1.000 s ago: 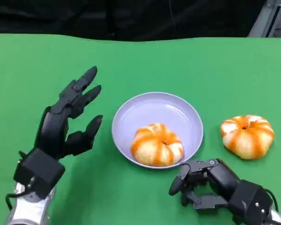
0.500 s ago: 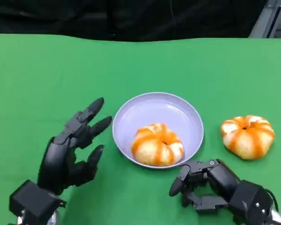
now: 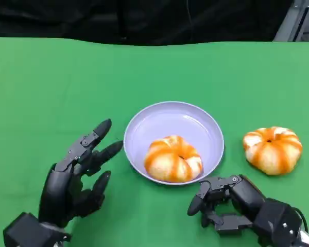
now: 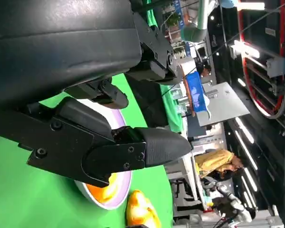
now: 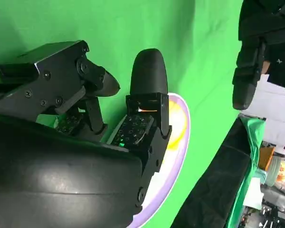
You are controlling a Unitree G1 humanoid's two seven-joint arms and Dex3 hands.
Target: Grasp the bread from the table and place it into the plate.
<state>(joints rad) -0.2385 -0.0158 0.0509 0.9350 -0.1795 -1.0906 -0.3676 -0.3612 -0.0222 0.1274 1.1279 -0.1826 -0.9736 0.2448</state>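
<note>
Nearest, the black right hand [image 3: 224,203] curls its fingers on nothing just off the near rim of the round lavender plate [image 3: 159,119], which already holds one orange-striped bread bun [image 3: 173,159], while the black left hand [image 3: 77,172] hovers spread and empty left of it, and a second orange-striped bun [image 3: 272,148] sits on open green table [image 3: 67,77] to the right.

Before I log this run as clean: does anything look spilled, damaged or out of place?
Nothing stands out. One bread sits whole in the plate, the other bread lies intact on the table beside it.
</note>
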